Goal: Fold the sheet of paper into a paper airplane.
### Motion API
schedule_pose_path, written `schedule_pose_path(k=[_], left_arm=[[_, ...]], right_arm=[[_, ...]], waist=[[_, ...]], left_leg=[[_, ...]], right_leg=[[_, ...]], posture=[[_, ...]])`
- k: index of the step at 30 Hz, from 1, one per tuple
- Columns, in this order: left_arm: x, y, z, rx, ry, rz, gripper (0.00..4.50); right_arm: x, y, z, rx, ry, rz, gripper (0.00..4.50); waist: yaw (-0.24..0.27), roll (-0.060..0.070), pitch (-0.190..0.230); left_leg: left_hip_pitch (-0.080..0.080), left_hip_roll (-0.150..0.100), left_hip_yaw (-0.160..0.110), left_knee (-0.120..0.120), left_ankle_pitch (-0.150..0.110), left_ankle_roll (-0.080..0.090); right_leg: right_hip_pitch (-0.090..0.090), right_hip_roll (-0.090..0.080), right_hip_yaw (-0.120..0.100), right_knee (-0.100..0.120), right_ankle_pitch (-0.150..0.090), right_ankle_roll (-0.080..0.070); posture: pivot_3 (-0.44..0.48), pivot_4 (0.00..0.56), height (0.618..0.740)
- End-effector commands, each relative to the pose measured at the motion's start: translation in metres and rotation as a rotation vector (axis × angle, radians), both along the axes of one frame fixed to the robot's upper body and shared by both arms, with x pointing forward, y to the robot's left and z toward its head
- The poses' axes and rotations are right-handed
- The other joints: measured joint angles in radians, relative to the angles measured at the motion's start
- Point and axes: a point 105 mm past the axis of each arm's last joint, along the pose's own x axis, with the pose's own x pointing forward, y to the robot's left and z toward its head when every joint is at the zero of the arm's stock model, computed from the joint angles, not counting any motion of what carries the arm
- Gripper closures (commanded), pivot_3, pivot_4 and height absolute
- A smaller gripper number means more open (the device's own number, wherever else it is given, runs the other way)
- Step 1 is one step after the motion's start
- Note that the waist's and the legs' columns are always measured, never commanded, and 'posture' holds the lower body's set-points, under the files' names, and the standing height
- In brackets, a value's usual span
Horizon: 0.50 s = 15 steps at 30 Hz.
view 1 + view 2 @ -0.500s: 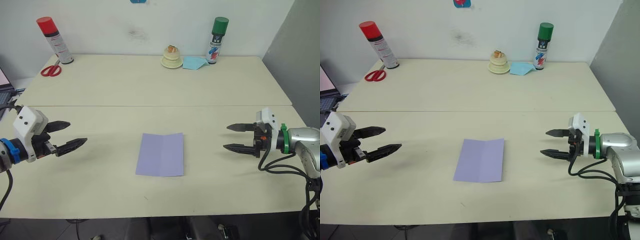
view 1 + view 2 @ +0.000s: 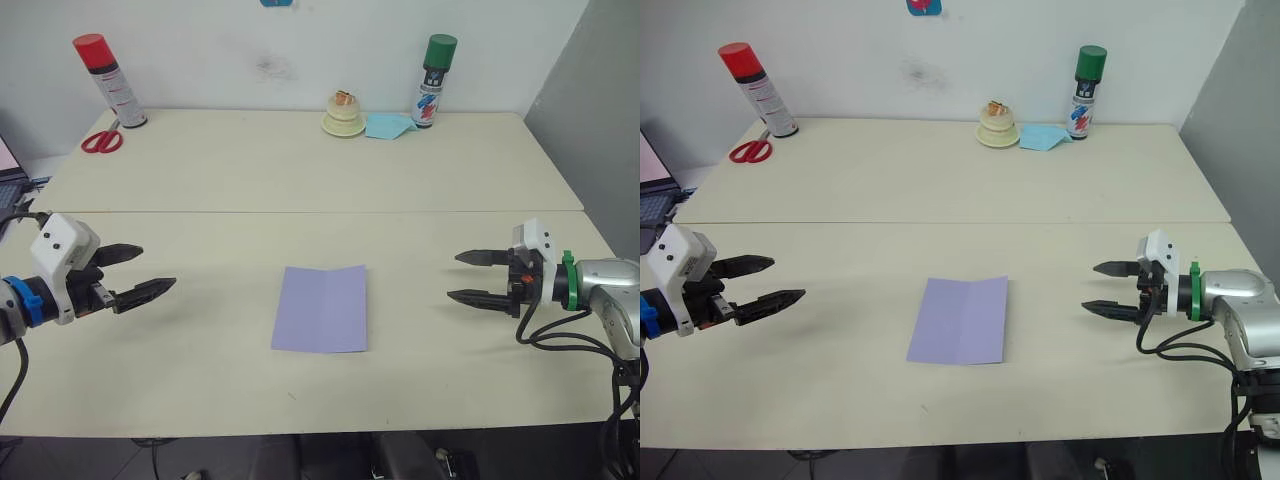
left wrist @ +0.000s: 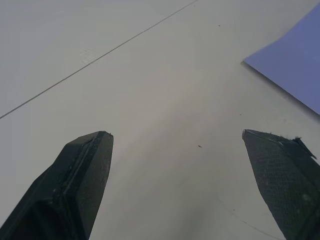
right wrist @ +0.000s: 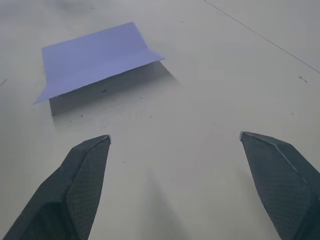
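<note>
Left eye view: the sheet of paper lies creased mid-frame on the worktop, between my spread-open left claw and right claw. Thin, floppy, light; I'd pinch an edge.

1. Even, bright overhead light covers the surface; there is no glare.
2. Soft shadows lie under each gripper.
3. The sheet of paper casts a dark shadow.
4. Wrist views look dimmer and greyish.
</note>
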Motion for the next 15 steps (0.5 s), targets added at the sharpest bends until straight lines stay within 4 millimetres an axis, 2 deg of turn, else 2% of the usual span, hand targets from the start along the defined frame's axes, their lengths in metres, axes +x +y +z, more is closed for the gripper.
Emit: schedule_pose_path(k=[1,7,9,12,15], left_arm=[[-0.001,-0.002,0.014,0.009,-0.038,-0.016,0.00],[-0.001,-0.004,0.018,-0.014,-0.028,-0.023,0.00],[0.000,-0.016,0.026,-0.057,-0.046,-0.072,0.00],[0.007,-0.046,0.038,-0.131,-0.090,-0.164,0.57],[0.011,-0.069,0.035,-0.137,-0.089,-0.240,1.51]], right_arm=[[0.002,-0.003,0.015,0.006,-0.060,-0.006,0.17],[0.003,-0.002,0.016,0.024,-0.058,-0.019,0.17],[0.003,-0.003,0.013,0.019,-0.057,-0.024,0.17],[0.004,-0.001,0.008,0.010,-0.058,-0.029,0.00],[0.004,0.003,0.004,0.007,-0.059,-0.028,0.00]], waist=[[0.000,0.000,0.000],[0.000,0.000,0.000],[0.000,0.000,0.000],[0.002,0.000,0.000],[0.004,0.000,0.000]], left_leg=[[0.000,0.000,0.000,0.000,0.000,0.000],[0.000,0.000,0.000,0.000,0.000,0.000],[0.000,0.000,0.000,0.000,0.000,0.000],[0.000,0.000,-0.001,0.001,0.000,0.000],[0.000,-0.001,-0.001,0.002,0.000,0.000]], right_leg=[[0.000,0.000,0.000,0.000,0.000,0.000],[0.000,0.000,0.000,0.000,0.000,0.000],[0.000,0.000,0.000,0.000,0.000,0.000],[0.000,0.000,0.000,0.000,0.000,0.000],[0.001,0.000,0.000,0.000,0.000,0.000]], posture=[[0.000,0.150,0.737],[0.000,0.150,0.737],[0.000,0.150,0.737],[0.000,0.150,0.737],[0.000,0.150,0.737]])
